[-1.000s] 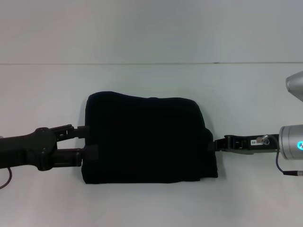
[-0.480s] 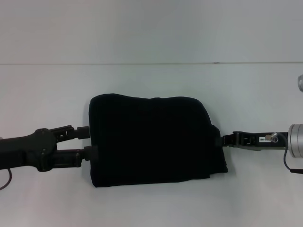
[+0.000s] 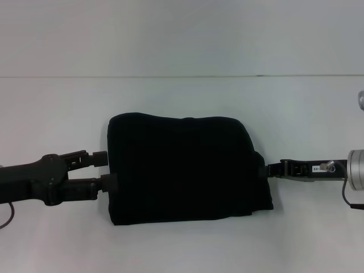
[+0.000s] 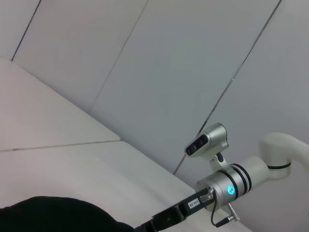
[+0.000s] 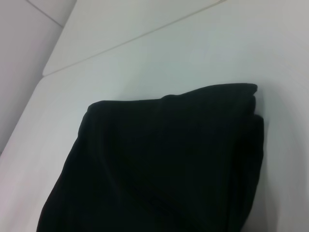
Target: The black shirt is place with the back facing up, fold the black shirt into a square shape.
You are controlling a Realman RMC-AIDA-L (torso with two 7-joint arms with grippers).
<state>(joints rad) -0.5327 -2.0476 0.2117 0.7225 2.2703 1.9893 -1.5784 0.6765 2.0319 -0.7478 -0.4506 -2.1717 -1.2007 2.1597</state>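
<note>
The black shirt lies on the white table as a folded, roughly rectangular bundle with its plain side up. At the shirt's left edge my left gripper stands open, one finger farther back and one nearer, their tips well above the cloth. My right gripper is at the shirt's right edge, shut on the fabric there. The left wrist view shows a corner of the shirt and the right arm beyond it. The folded shirt fills the right wrist view, with stacked layers at its edge.
The white table runs to a far edge where a pale wall rises. Bare tabletop surrounds the shirt on all sides. A silver camera unit sits on the right arm's wrist.
The right gripper drew back to the right, dragging the shirt with it, so the shirt's left edge shifted to the right beneath the left fingers. Nothing has moved in the last half second.
</note>
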